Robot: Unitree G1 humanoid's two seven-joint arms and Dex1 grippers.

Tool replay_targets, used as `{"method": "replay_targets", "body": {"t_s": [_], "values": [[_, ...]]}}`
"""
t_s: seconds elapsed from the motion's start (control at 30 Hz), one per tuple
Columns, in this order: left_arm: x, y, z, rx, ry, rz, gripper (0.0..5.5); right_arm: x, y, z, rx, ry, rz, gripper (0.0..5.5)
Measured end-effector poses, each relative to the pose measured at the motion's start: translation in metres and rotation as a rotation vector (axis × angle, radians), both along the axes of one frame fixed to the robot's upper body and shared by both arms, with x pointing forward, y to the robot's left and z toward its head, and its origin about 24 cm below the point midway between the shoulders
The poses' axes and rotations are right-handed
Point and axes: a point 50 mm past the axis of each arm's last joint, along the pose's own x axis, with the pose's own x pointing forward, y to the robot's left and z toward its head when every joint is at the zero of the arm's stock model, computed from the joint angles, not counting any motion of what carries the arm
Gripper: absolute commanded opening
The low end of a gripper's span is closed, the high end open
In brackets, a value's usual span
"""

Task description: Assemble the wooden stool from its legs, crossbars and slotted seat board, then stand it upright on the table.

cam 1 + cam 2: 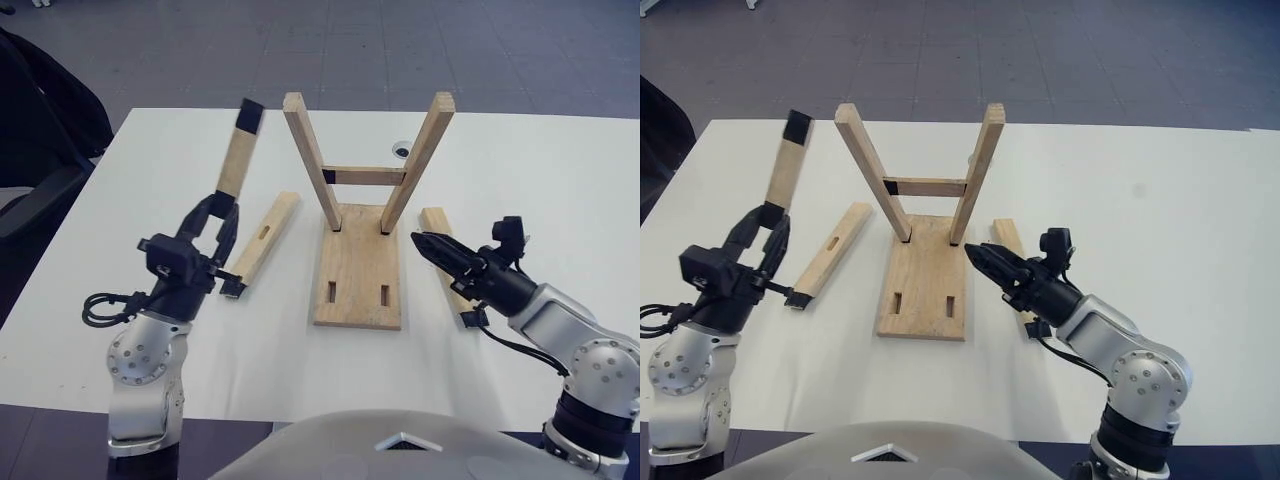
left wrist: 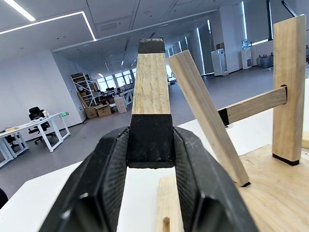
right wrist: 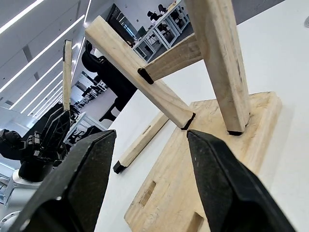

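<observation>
Currently a half-built stool sits on the white tabletop, with one crossbar held up beside it.
Nearest, the left end effector is clamped on the black-capped lower end of the held crossbar, which rises at a tilt with a second black cap on top. The right end effector hovers with fingers partly open, gripping nothing, over a loose wooden piece lying just right of the seat board. That board lies flat, its two near slots empty. A loose leg lies between it and the left end effector. At the board's far end two standing legs splay outward, joined by a crossbar.
</observation>
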Motion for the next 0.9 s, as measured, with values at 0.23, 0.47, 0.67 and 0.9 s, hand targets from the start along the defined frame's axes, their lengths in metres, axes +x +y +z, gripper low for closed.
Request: {"method": "replay_targets", "body": {"t_s": [0.23,0.47,0.67,0.9], "values": [[-0.013,-0.02,-0.009,0.02,0.03,-0.127,1.32,0.024,0.037,0.008,0.149,0.051,0.11,2.72],[-0.015,-0.034,-0.011,0.009,0.038,-0.242,1.32,0.049,0.066,0.018,0.28,0.066,0.225,2.72],[-0.015,-0.039,-0.011,0.001,0.039,-0.273,1.32,0.065,0.083,0.032,0.376,0.03,0.282,2.72],[-0.015,-0.042,-0.012,-0.001,0.039,-0.288,1.32,0.066,0.093,0.034,0.376,0.021,0.321,2.07]]}}
